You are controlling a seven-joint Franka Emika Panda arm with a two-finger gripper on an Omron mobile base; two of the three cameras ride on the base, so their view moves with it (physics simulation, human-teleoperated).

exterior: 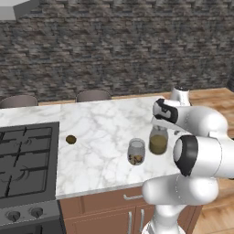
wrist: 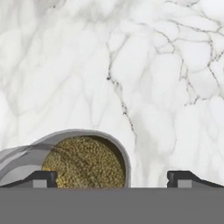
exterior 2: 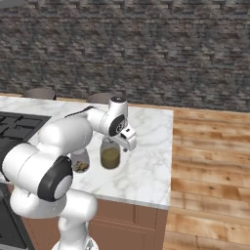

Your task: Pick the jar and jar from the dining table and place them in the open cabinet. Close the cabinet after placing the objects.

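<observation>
The end effector (wrist: 112, 177) hangs over the taller jar (exterior: 158, 140) with its jaws released wide and the jar's right wall between them. In the hand view the two dark fingertips (wrist: 41, 178) stand far apart at the bottom edge, and the jar's open mouth, full of olive-green filling, sits toward the left one rather than centred between them. That offset suggests the hand is not yet lined up for a grasp; my reading is that it needs to rise, shift toward the jar and then descend before closing. From the right base view the end effector (exterior 2: 128, 139) sits at and slightly right of the jar's rim, pointing down, which fits a top-down approach.

The taller jar stands upright on the worktop (exterior: 100, 123), toward its right end and fairly near the front edge. Just to its left and a little nearer stands the shorter jar (exterior: 136, 152) with brown chunks, also upright, close to the first but apart from it. The narrow gap between them matters: widely spread jaws coming down could knock the shorter jar, so the approach probably favours the far-right side.

Further left on the marble lies a small brown lump (exterior: 71, 139), well apart from both jars, and beyond it the black hob (exterior: 25, 155). Two chair backs (exterior: 93, 95) show at the far edge, before a stone wall (exterior: 119, 50). Both jars remain to be moved.
</observation>
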